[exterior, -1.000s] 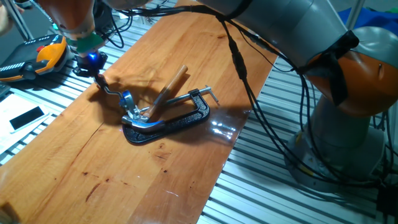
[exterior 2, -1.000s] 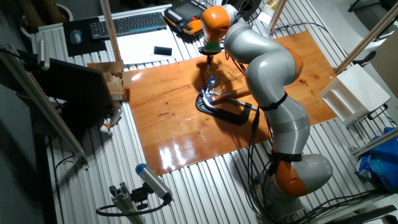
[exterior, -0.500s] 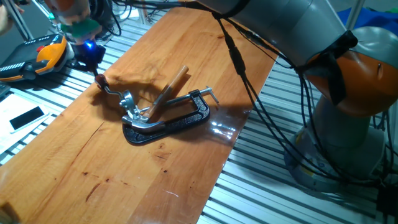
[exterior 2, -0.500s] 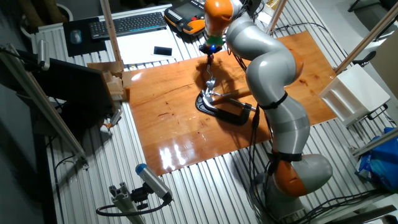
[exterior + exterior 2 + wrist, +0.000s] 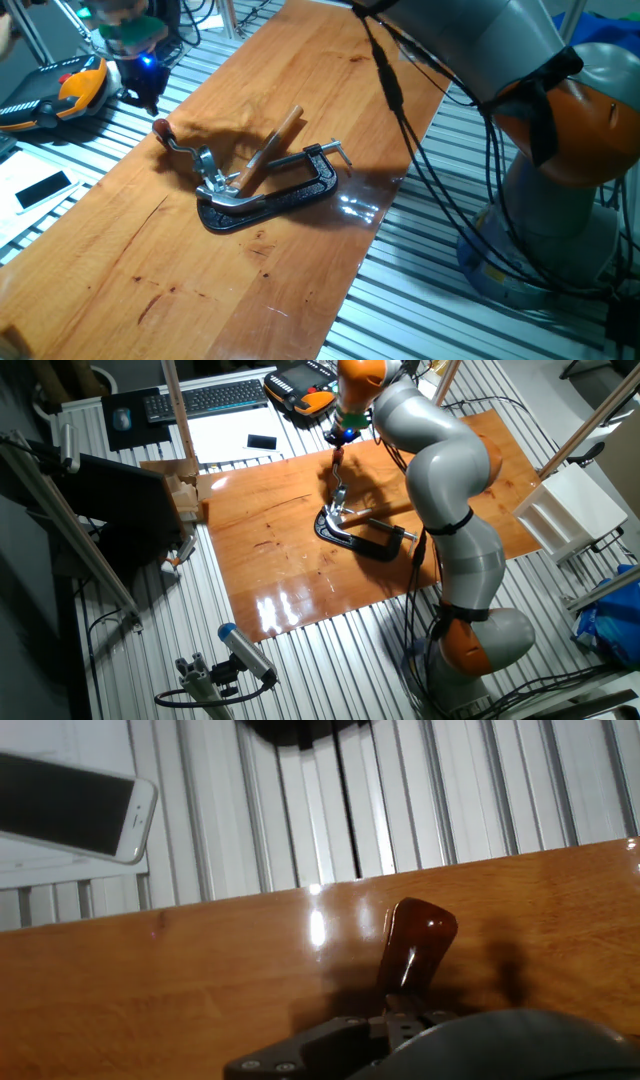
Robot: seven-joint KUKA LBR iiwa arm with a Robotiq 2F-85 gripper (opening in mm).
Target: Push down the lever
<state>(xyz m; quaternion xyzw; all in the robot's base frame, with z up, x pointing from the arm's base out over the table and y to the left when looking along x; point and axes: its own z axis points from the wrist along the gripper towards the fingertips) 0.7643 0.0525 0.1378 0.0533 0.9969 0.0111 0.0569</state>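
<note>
Lever (image 5: 176, 143) lies low over the wooden bench (image 5: 300, 80), near its far edge; knob (image 5: 161, 127) at the outer end, inner end joined to a silvery fitting (image 5: 210, 178) held in a black C-clamp (image 5: 270, 195). Hand view shows the dark-reddish knob (image 5: 418, 935) close below the camera, bench edge just beyond. Pincer (image 5: 140, 90) hangs above and beside the knob, apart from it, not touching; whether it's wide or narrow I can't tell, fingers too dark and blurred in both fixed views, only partly seen in hand view. Handling, by judgement: thin stiff metal rod, light, pivots at the fitting, so no grasp needed; press on the knob or just inboard. Knob looks glossy, prob. slippery, so a push off-centre could slide off. Around: long wooden handle (image 5: 270, 148) rises slanted from the clamp, well inboard, not in the way. Clamp screw w/ T-bar (image 5: 335, 150) on the near side. Phone (image 5: 75, 805) and orange-black pendant (image 5: 60, 95) off the bench, clear of the path.
</note>
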